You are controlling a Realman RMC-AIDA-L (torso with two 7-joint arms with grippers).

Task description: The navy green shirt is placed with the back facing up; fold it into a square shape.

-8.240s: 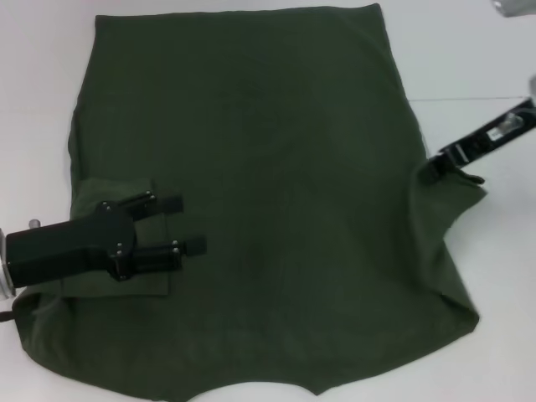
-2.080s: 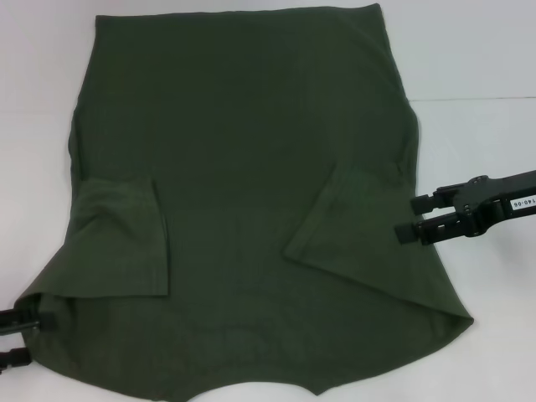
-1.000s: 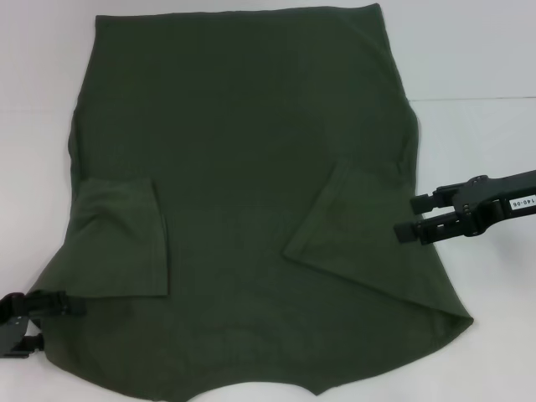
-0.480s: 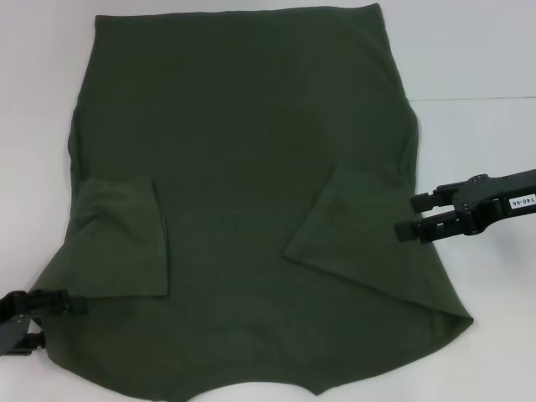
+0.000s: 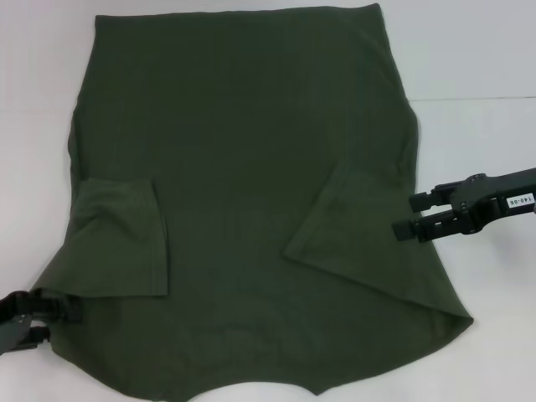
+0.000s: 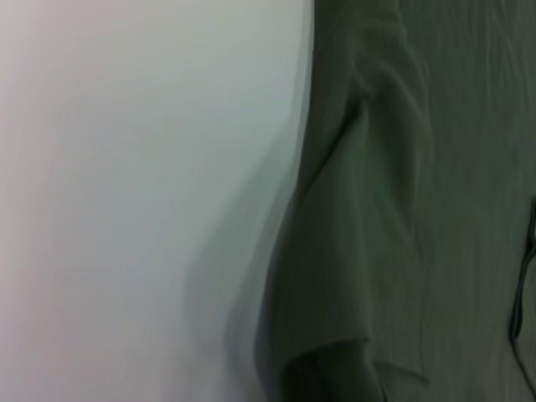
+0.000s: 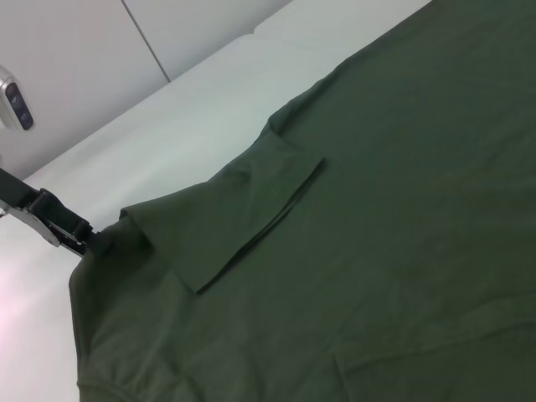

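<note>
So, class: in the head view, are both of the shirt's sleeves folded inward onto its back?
Yes, both sleeves lie folded over the navy green shirt.

A small white label (image 5: 519, 202) sits on the right arm beside the shirt's right edge. Its print is upside down and seems to read "140-06". No other text is legible.

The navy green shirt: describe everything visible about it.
The navy green shirt is a dark olive, soft-looking cloth, spread flat on the white table, plain side up. Both short sleeves are folded inward onto the body. Its near edge is almost all in the head view. The left gripper sits at its near left corner, seemingly touching the edge; the right gripper is open at its right edge, above the cloth.
</note>
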